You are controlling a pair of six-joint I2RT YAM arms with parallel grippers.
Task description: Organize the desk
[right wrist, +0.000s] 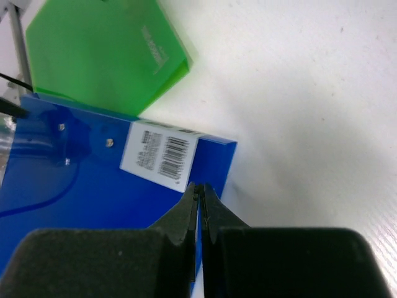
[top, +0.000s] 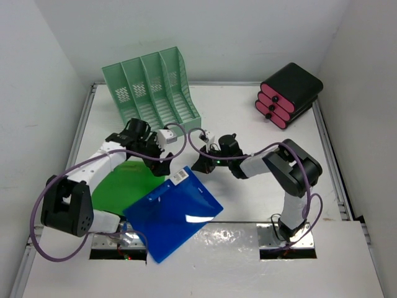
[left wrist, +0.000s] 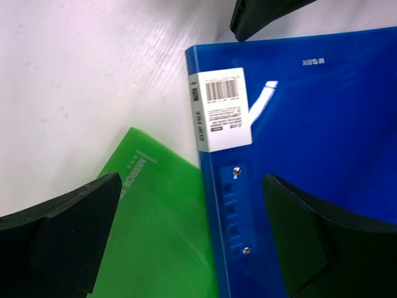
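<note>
Blue plastic marks the clip folder [top: 177, 211], lying aslant on the white counter [top: 248, 118], which fills the top view, and overlapping a green folder [top: 115, 186]. A mint file rack [top: 155, 87] and a black-and-pink drawer box [top: 288, 93] stand at the far edge. The 2 arms reach low and inward, meeting at the blue folder's far corner. From the left wrist, the left gripper [left wrist: 192, 236] hangs spread over the spine. From the right wrist, the right gripper [right wrist: 198, 194] is shut and empty by the labelled corner's edge. The counter looks rigid and slick, so a thin, light, bendy folder likely slides. The stiff spine seems the surest hold.
</note>
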